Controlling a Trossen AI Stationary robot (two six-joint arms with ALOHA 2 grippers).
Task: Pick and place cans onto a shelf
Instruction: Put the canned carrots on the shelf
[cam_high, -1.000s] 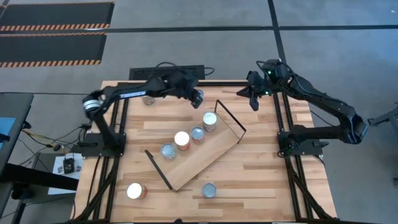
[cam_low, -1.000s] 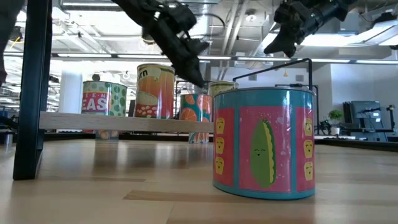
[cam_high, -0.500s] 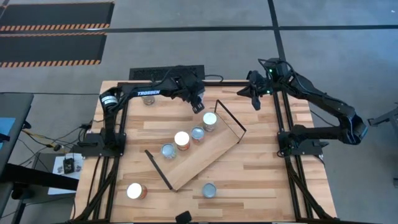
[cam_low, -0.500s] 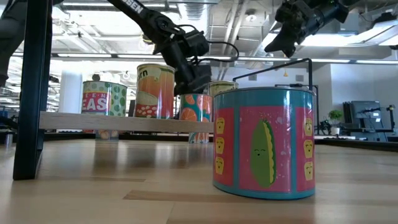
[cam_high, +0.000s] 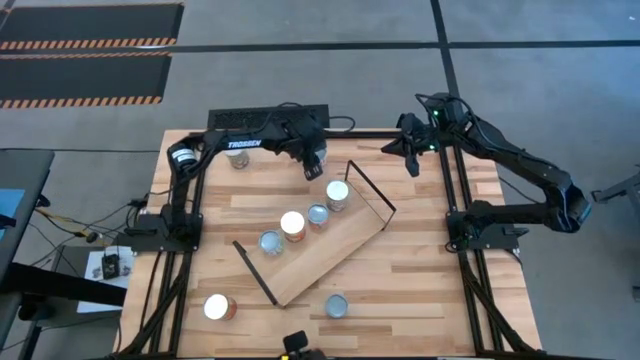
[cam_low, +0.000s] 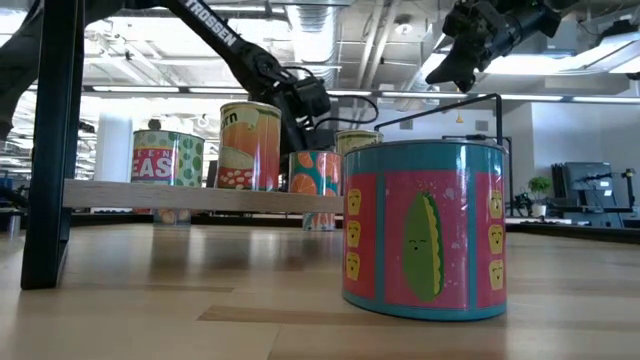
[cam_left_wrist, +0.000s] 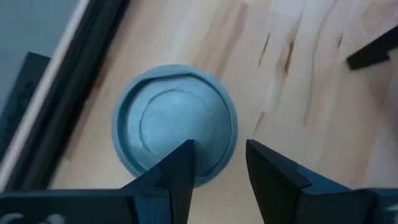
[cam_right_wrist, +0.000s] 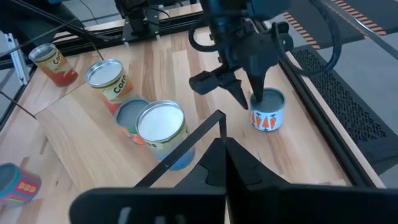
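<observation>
Left gripper now masking far can.

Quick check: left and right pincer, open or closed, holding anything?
Left pincer: open, empty, over the carrot can.
Right pincer: closed, empty, raised near the table's far edge.

The left arm carries white lettering "TROSSEN" along its link at upper centre-left of the high view; in the low view the whole word shows on that arm, at the top. In the low view, a green can at left on the shelf shows red letters "EAS", cut off. The tall can beside it shows letters near its top that read about "orn". In the right wrist view, "Corn" is legible on two cans.
</observation>
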